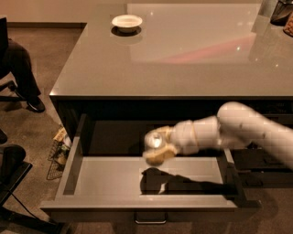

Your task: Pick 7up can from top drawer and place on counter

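The 7up can (153, 140) with its silver top is held in my gripper (158, 149), lifted clear above the floor of the open top drawer (110, 183). My white arm reaches in from the right. The gripper's tan fingers (160, 156) are closed around the can's body, hiding its label. A dark shadow lies on the drawer floor below. The counter (183, 59) stretches wide above and behind the drawer, its dark front edge just above the can.
A white bowl (127, 21) sits on the counter's far left. Dark objects stand at the counter's far right corner (281, 11). A seated person's legs and chair (16, 77) are at the left. A wire basket (57, 153) stands on the floor beside the drawer.
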Controlling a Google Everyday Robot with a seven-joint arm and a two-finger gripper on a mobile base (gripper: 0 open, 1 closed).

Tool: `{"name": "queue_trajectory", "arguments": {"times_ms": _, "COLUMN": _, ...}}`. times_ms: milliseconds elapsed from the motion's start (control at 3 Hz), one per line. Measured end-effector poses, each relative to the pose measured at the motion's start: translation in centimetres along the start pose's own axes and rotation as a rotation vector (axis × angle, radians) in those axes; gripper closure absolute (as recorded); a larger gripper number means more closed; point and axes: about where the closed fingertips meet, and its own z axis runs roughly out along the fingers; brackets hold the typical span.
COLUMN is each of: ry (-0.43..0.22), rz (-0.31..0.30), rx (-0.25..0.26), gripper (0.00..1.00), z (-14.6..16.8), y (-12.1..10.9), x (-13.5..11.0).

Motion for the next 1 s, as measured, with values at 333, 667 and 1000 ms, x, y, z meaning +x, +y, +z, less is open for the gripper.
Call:
{"name": "queue_trajectory", "arguments": {"times_ms": 333, "ry": 0.033, "rz": -0.011, "rx": 0.071, "gripper": 1.0, "z": -5.5, "y": -2.8, "x": -10.7}}
{"name": "queue_trajectory", "arguments": {"times_ms": 667, "ry": 0.06, "rz": 0.025, "rx": 0.115, "gripper": 1.0, "z": -9.4, "y": -5.2, "x": -17.6}}
{"name": "queue_trajectory", "arguments": {"times_ms": 1000, "ry": 0.033, "rz": 0.097, "rx": 0.169, "gripper": 1.0, "z": -13.0, "y": -8.2, "x": -22.3}}
